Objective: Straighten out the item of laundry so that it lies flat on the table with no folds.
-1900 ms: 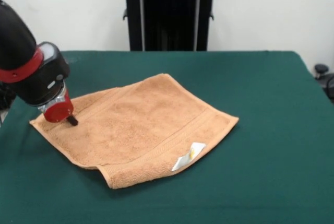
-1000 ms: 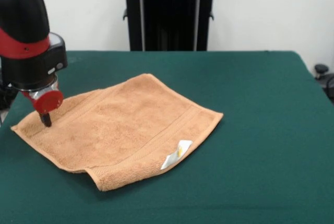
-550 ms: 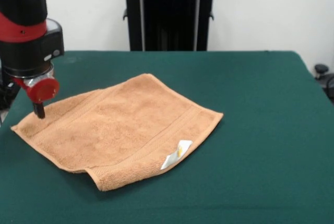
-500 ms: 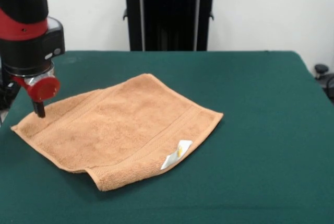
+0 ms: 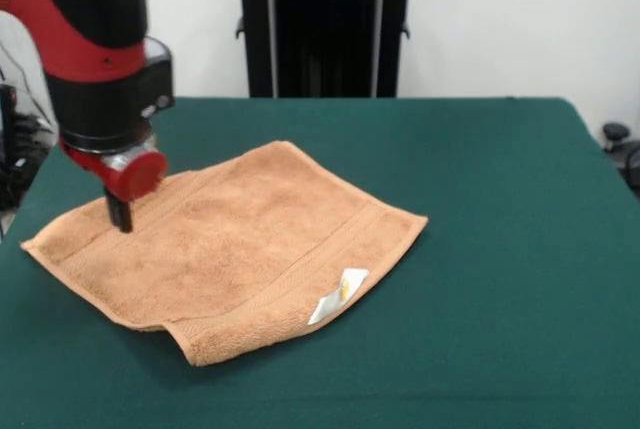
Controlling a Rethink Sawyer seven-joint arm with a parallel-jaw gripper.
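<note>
The orange-tan terry towel (image 5: pixel 225 249) lies on the dark green table (image 5: pixel 500 249), left of the middle in the front view. Its near edge is folded under, with a thick doubled hem at the front. A small white label with a yellow mark (image 5: pixel 338 295) sticks out at the near right edge. My gripper (image 5: pixel 121 215) hangs from the red and black arm over the towel's left part, its dark tip just above the cloth. It holds nothing and its fingers look closed together.
The robot's black pedestal (image 5: pixel 325 24) stands behind the table's far edge. A white wall is behind it. Dark equipment (image 5: pixel 615 139) shows past the table's right edge.
The gripper pushed the towel further left with closed fingers, rose, and has now moved right over the towel. The towel has lain still for the last second.
</note>
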